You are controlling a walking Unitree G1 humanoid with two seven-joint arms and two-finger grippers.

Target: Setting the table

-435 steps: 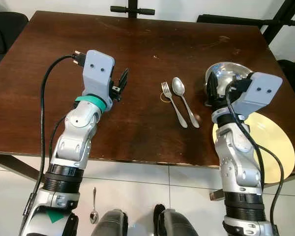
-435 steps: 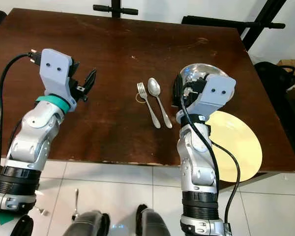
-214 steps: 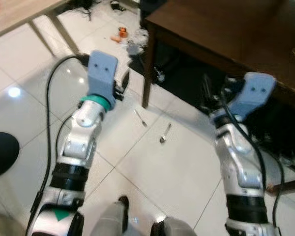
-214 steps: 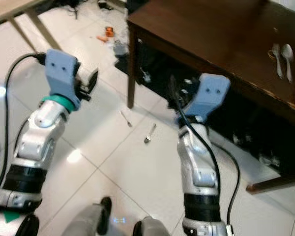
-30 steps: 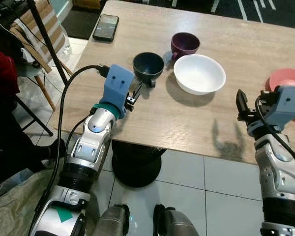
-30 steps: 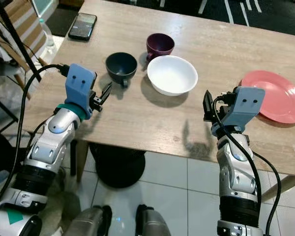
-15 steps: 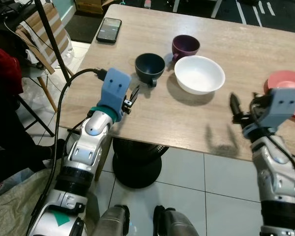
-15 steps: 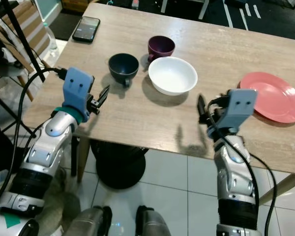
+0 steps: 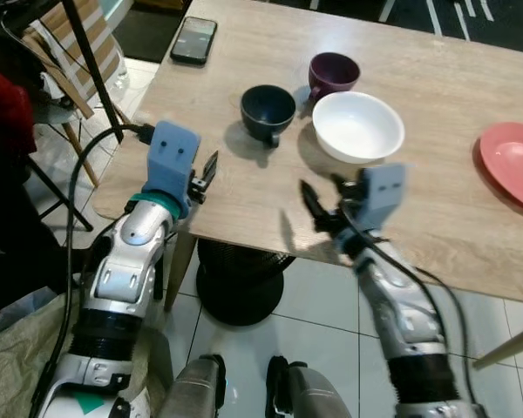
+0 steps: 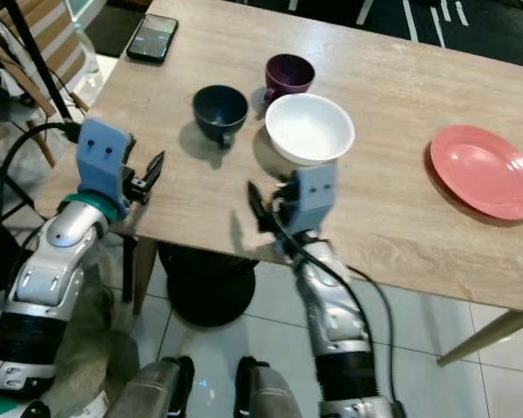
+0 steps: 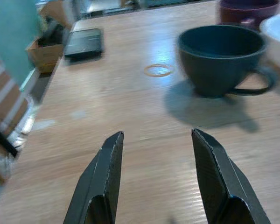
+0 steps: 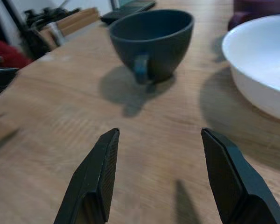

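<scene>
The right claw (image 12: 154,177) hovers low over the tabletop (image 9: 436,209), fingers spread and empty. At its 12 o'clock sits the dark blue cup (image 12: 151,44), handle turned toward it; the white bowl (image 12: 261,70) lies at 2 o'clock, just beside the cup, with the purple cup (image 9: 334,73) behind. The left claw (image 11: 156,182), also spread and holding nothing, hangs over the tabletop's near corner, the blue cup at its 1 o'clock. A phone (image 9: 194,40) lies far off at 11; a pink plate (image 9: 512,162) rests well apart to the right.

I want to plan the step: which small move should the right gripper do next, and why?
Probably ease the right gripper forward to the dark cup: its fingers are open and empty, the cup stands just ahead, handle toward it.
</scene>
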